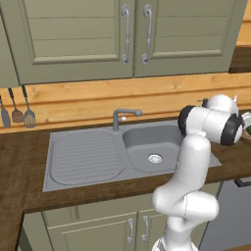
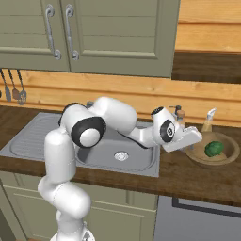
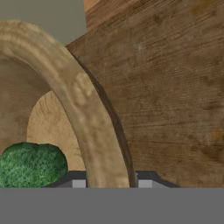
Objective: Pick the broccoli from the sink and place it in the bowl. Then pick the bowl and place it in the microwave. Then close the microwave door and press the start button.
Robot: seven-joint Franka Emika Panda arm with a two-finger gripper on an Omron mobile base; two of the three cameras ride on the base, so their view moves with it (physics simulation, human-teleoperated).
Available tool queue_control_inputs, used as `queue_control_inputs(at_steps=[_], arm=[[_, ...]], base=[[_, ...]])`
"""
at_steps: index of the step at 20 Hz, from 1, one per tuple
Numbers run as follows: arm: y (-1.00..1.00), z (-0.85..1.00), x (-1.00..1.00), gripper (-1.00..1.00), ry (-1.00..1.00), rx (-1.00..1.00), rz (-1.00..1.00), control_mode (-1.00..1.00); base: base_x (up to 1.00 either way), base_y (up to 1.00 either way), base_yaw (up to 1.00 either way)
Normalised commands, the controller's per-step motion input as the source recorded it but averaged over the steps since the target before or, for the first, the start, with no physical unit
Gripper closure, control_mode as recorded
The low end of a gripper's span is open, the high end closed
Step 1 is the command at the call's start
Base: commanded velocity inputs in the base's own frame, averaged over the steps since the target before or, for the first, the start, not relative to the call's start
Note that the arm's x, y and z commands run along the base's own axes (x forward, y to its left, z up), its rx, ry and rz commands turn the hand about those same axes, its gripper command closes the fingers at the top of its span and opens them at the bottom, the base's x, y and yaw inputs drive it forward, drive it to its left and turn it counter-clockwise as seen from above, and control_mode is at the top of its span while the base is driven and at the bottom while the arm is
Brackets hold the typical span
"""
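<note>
The arm is reaching right across the sink (image 2: 70, 141), gripper (image 3: 108, 181) pinching the bowl (image 2: 226, 157) rim, broccoli (image 2: 214, 148) sitting inside.

2 base views, shared sink (image 1: 98, 157)

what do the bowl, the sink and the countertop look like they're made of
The bowl: wood, light tan and mottled along its rim, smooth finish. The sink: likely steel, uniform matte grey with a ribbed draining board, though the render leaves it open. The countertop: dark brown wood, with grain lines showing.
</note>
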Motion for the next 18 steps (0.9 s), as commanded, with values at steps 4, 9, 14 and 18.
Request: queue_control_inputs(at_steps=[4, 9, 14, 18], arm=[[0.92, 1.00, -1.00, 1.00, 0.01, 0.01, 0.13, -1.00], [0.91, 1.00, -0.86, 1.00, 0.10, 0.01, 0.13, -1.00], [0.76, 1.00, -0.81, 1.00, 0.14, 0.11, 0.17, -1.00], [0.77, 1.00, -0.66, 1.00, 0.17, 0.12, 0.16, -1.00]], base=[[0.00, 0.00, 0.00], [0.00, 0.00, 0.00], [0.00, 0.00, 0.00], [0.00, 0.00, 0.00]])
